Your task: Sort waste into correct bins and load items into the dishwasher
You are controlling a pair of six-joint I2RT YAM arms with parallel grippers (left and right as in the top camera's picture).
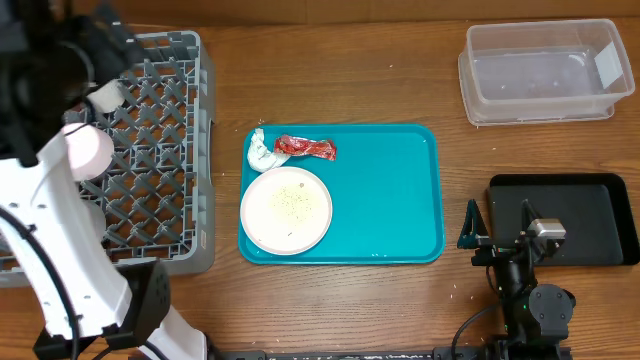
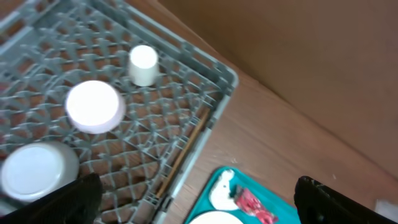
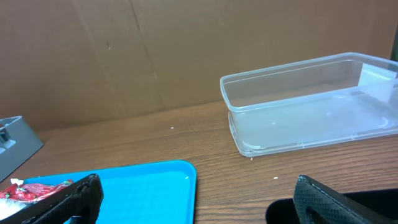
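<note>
The red wrapper [image 1: 305, 148] is laid lengthwise left-to-right on the teal tray's [image 1: 390, 200] rack-side end, rightward of the left fingers [image 2: 74, 199], spread empty above the rack [image 1: 150, 180]; the right fingers [image 3: 68, 199] are likewise released.

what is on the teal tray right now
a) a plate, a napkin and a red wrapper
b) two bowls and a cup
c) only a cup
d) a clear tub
a: the overhead view shows the plate, the napkin and the red wrapper on the teal tray, while the cup and two bowls sit in the grey rack.
</note>
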